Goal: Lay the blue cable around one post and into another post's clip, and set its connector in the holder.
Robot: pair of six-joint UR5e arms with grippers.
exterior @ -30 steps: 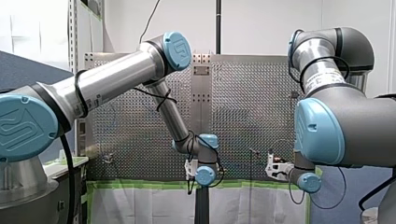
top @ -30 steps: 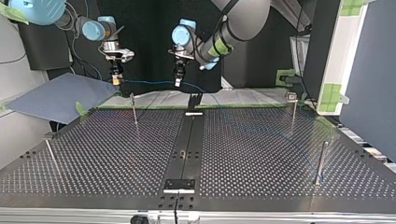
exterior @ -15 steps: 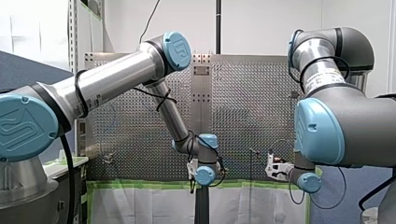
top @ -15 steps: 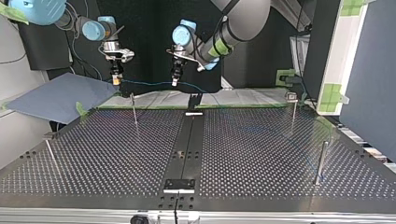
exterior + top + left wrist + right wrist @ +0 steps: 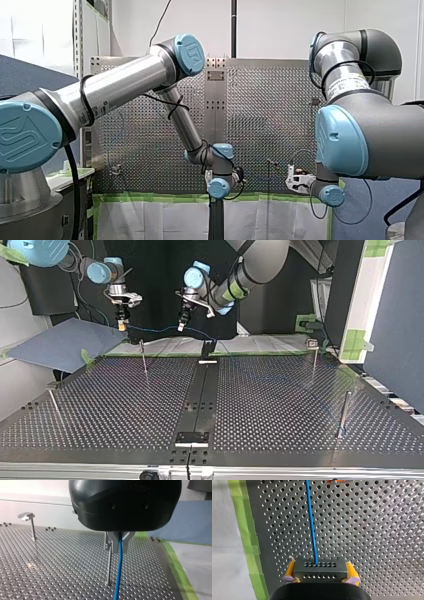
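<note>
In the left wrist view my left gripper (image 5: 119, 545) has its metal fingers shut on the blue cable (image 5: 117, 580), which runs on under it past a thin post (image 5: 108, 562). In the right wrist view the yellow pads of my right gripper (image 5: 319, 566) are shut on the dark grey connector (image 5: 319, 572), and the cable (image 5: 310, 522) leads away from it over the perforated table. In the top view my right gripper (image 5: 120, 326) and my left gripper (image 5: 181, 328) hang above the far table edge. The cable (image 5: 152, 330) spans between them.
Thin posts stand on the table: one (image 5: 143, 357) below the grippers, one with a clip head (image 5: 312, 345) at the top view's right, a thicker one (image 5: 344, 412) nearer, another (image 5: 55, 407) at the left. A black holder (image 5: 208, 347) sits on the centre rail.
My left gripper has shut on the cable and carried it toward the top view's left, closer to my right gripper. My right gripper has barely shifted.
</note>
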